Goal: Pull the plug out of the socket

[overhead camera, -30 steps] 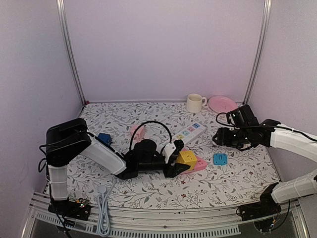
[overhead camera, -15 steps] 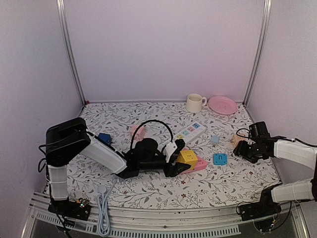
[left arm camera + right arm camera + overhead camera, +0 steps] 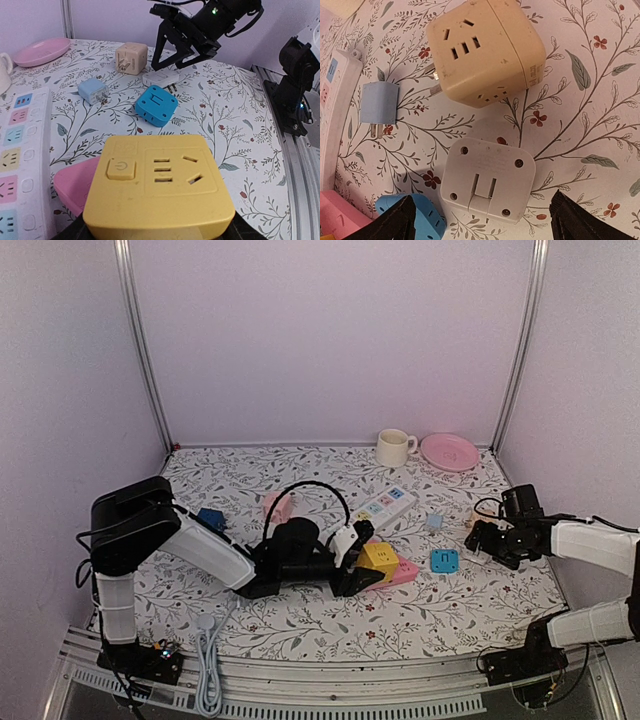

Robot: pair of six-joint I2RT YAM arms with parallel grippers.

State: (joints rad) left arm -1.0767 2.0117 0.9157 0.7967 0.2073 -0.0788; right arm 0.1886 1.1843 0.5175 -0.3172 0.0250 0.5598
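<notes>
White plug [image 3: 488, 180] free beneath spread right claw [image 3: 485, 220], wrist view; left claw [image 3: 352, 577] grips yellow socket [image 3: 157, 185]

Mug [image 3: 394, 448] and plate [image 3: 449, 451] stand behind the power strip [image 3: 385, 507]; the cube socket [image 3: 378, 558] lies before it, the flat adapter [image 3: 444, 561] to its right.

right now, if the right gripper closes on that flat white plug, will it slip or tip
Probably stiff and light: the white plug looks like a small hard plastic shell. Lying flat on its broad face, it should slide rather than tip or roll. Its smooth rounded edges might slip in the open right gripper.
</notes>
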